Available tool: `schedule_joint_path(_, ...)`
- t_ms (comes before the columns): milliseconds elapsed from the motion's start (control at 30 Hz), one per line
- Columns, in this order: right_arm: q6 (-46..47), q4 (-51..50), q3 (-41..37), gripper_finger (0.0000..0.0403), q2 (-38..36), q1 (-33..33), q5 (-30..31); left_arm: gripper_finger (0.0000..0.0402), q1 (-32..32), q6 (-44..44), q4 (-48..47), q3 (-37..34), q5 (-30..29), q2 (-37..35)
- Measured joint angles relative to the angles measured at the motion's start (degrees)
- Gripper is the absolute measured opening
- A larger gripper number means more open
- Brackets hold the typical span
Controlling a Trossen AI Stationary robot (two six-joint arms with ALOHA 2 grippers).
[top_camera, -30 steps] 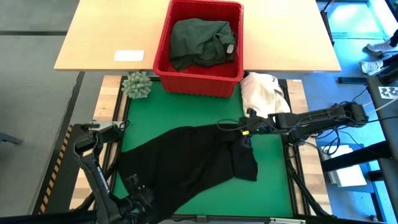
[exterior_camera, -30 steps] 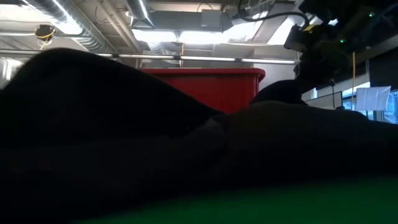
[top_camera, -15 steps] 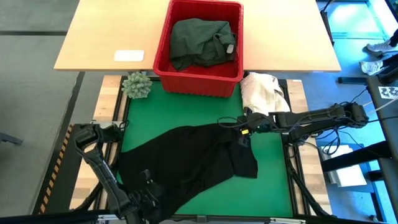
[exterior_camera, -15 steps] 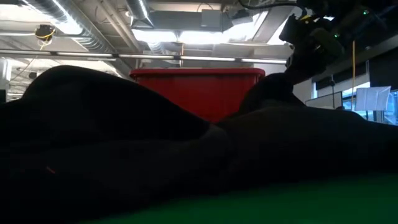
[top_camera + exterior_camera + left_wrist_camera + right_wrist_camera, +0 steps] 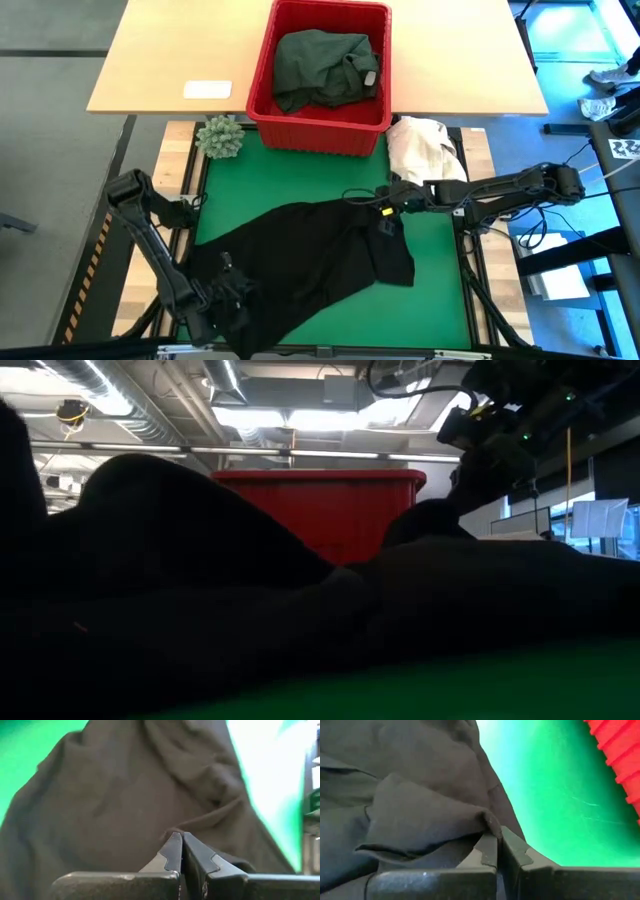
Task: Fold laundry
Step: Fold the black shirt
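Observation:
A black garment [image 5: 300, 262] lies spread and rumpled across the green mat [image 5: 270, 175]; in the low view the garment [image 5: 300, 610] fills the foreground as dark humps. My left gripper [image 5: 232, 292] is shut on its near-left part. My right gripper [image 5: 385, 212] is shut on its far-right part, near the mat's right side. A dark green garment [image 5: 322, 60] lies heaped in the red basket [image 5: 262, 85] on the wooden table beyond the mat. My left gripper pinches a small raised ridge of the black cloth [image 5: 169, 832] between its two shut fingers, coming slanting down from the near-left side. How many layers it has, I cannot tell. The cloth around it humps up off the mat. My right gripper pinches a folded edge of the black garment [image 5: 485, 820] between its fingertips, slanting down from the table's right side. The pinched part [image 5: 425, 515] is drawn up into a peak, and the cloth falls slack from it onto the mat.
A cream-white cloth heap [image 5: 420, 145] lies at the mat's far right corner, close to my right arm. A spiky green ball [image 5: 220, 137] sits at the far left corner. A white card [image 5: 207, 89] lies on the wooden table. Bare green mat shows between garment and basket.
My left arm has swung its elbow up and out toward the table's left; its gripper, still shut on the cloth, has carried the near-left hump of the garment a little toward the right. My right gripper has edged toward the table's left with its pinched peak.

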Motion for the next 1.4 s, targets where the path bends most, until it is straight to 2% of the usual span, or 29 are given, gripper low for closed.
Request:
schedule_joint_path(233, 0.1, 3.8, -4.1, 0.0000, 0.0, -5.8, -0.1, 0.0000, -0.9, -10.6, -9.6, 0.0, 9.0, 0.0)
schedule_joint_path(300, 0.3, 8.0, -7.3, 0.0000, 0.0, -8.3, -0.5, 0.0000, -1.8, -12.7, -12.2, 0.0, 8.8, 0.0)
schedule_joint_path(433, 2.2, 17.2, -13.8, 0.0000, 0.0, -13.2, -6.3, 0.0000, -2.6, -17.8, -16.2, 0.0, 9.2, 0.0)
schedule_joint_path(567, 2.2, 20.7, -17.0, 0.0000, 0.0, -15.7, -8.5, 0.0000, -2.2, -17.5, -15.9, 0.0, 10.5, 0.0)
schedule_joint_path(867, -1.3, 22.8, -15.6, 0.0000, -0.2, -21.5, -8.3, 0.0000, -2.6, -17.5, -18.0, 0.0, 14.5, 0.0)
schedule_joint_path(1167, -4.7, 28.6, -13.3, 0.0000, -0.2, -25.3, -1.8, 0.0000, -3.1, -17.5, -21.1, 0.1, 14.2, 0.0)
schedule_joint_path(1300, -6.6, 27.5, -11.5, 0.0005, -0.7, -27.0, -4.1, 0.0000, -3.1, -16.4, -21.7, 0.1, 14.7, 0.0)
schedule_joint_path(1400, -7.7, 25.9, -9.9, 0.0029, -2.5, -27.6, -5.9, 0.0000, -3.1, -16.1, -21.9, 0.1, 14.7, 0.0)
